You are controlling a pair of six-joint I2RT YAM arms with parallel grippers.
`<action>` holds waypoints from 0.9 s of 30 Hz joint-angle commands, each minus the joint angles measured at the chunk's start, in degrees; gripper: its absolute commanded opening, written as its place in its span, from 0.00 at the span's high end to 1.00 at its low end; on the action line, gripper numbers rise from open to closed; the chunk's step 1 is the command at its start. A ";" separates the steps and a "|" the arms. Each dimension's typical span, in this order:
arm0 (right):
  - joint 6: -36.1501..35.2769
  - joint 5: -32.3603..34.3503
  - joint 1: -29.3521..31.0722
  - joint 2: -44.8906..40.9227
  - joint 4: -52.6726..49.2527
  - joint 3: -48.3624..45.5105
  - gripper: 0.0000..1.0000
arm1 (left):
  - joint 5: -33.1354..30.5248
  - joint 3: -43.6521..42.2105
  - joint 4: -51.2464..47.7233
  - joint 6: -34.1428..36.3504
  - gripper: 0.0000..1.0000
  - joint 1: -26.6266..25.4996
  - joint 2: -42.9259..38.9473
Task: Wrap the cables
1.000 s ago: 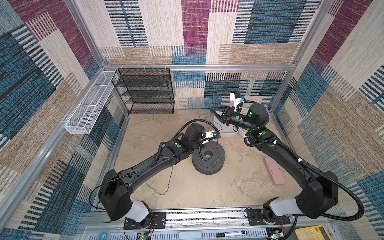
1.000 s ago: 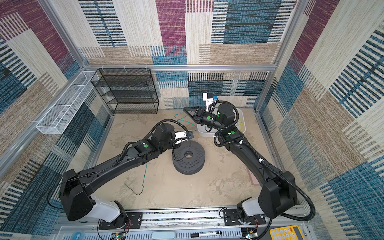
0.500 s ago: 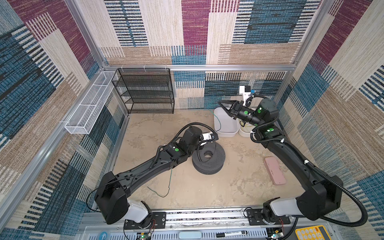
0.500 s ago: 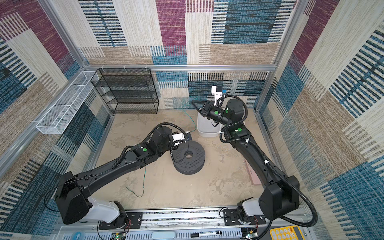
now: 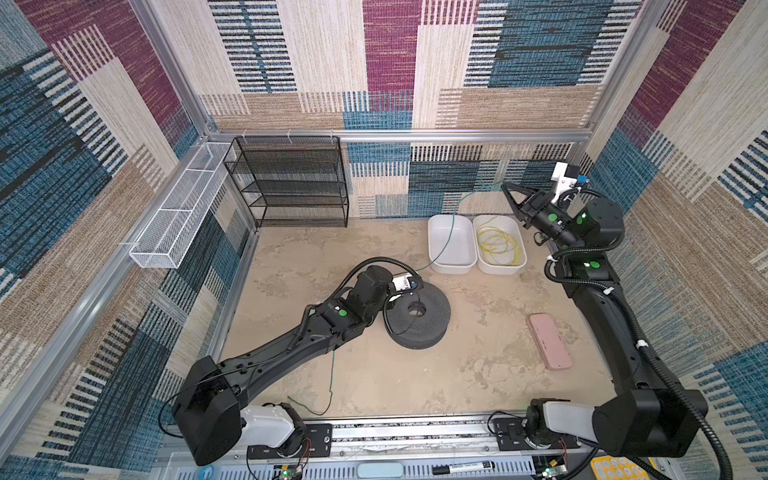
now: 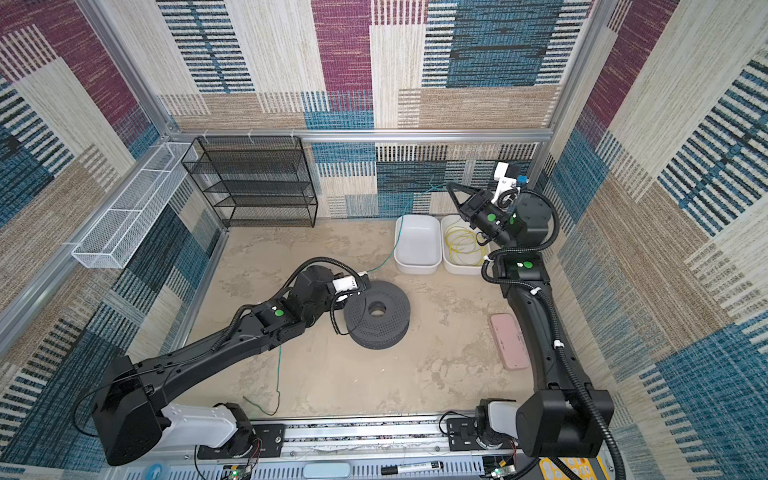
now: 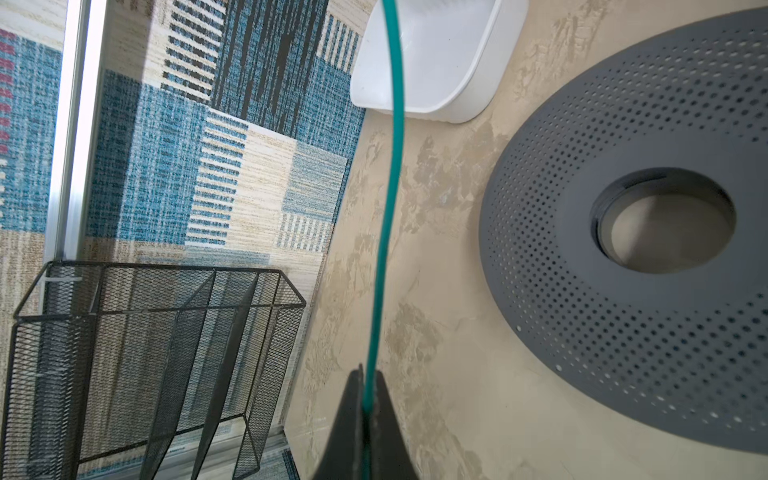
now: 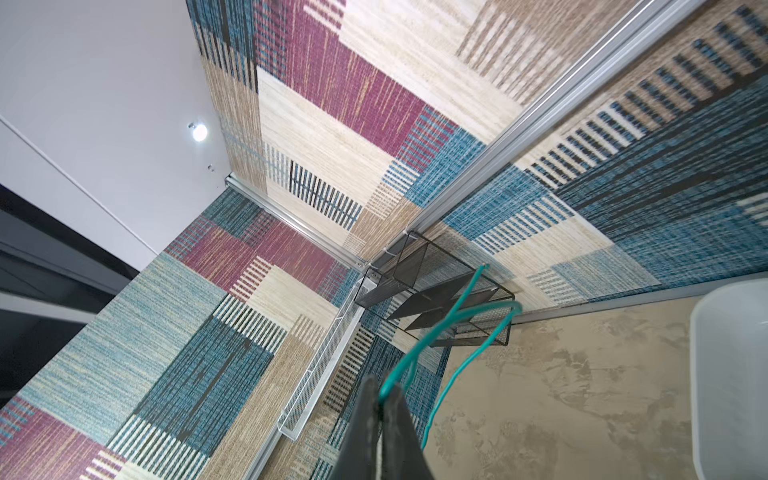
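Observation:
The teal-green cable (image 5: 451,232) runs in a slack curve from my right gripper (image 5: 505,185), raised near the back wall, down across a white bin (image 5: 451,262) to my left gripper (image 5: 417,276). The left gripper is held well above the table at the back-left edge of the grey perforated spool (image 5: 419,318). The wrist views show the left gripper (image 7: 368,374) shut on the teal strand (image 7: 392,166), and the right gripper (image 8: 384,392) shut on a teal loop (image 8: 436,332). A loose tail (image 5: 331,386) trails toward the front rail. The yellow cable (image 5: 498,245) lies coiled in the other white bin (image 5: 521,266).
A black mesh rack (image 5: 291,183) stands against the back wall. A white wire basket (image 5: 178,212) hangs on the left wall. A pink case (image 5: 548,340) lies on the floor beside the right arm. A marker (image 5: 461,468) rests on the front rail.
My right gripper has swung right and up from over the bins toward the back right corner, drawing the teal cable out longer. The left gripper has stayed by the spool.

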 commanded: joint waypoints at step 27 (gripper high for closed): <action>10.14 -2.74 -7.15 -5.08 9.12 -8.54 0.41 | 7.65 -0.66 -3.91 -16.09 1.00 9.21 -6.41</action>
